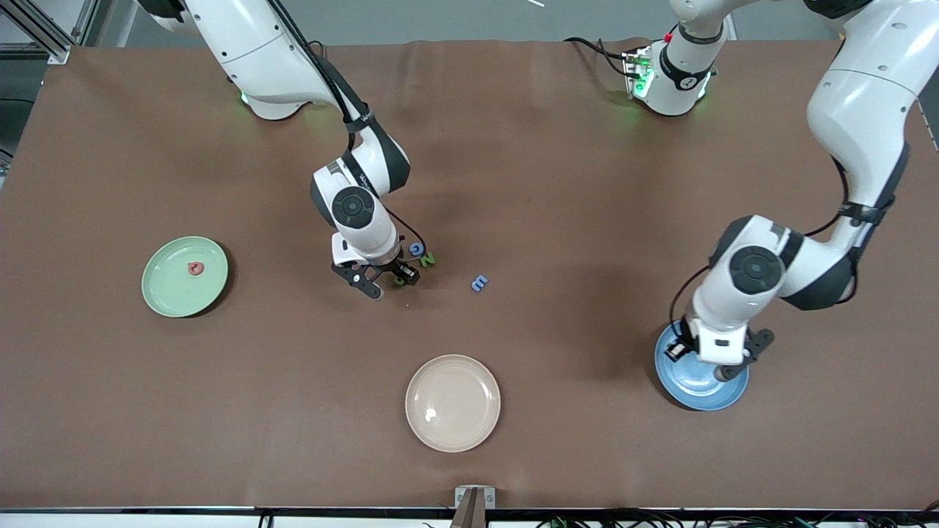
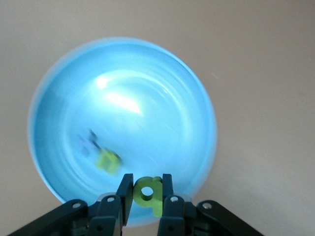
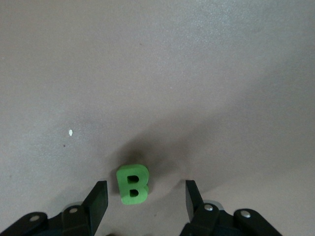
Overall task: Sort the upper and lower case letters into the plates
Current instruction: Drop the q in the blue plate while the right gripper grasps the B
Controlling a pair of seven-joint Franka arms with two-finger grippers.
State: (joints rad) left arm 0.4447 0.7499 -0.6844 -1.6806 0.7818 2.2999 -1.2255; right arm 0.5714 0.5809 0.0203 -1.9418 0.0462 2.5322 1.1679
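Wide bare table lies between the two arms, only the blue E on it. The right gripper straddles the green B, a gap on each side of the letter; the blue G and green N crowd just beside it. The left gripper, pinching a green q, hangs over the blue plate; one green letter sits in the dish. The cream plate is bare
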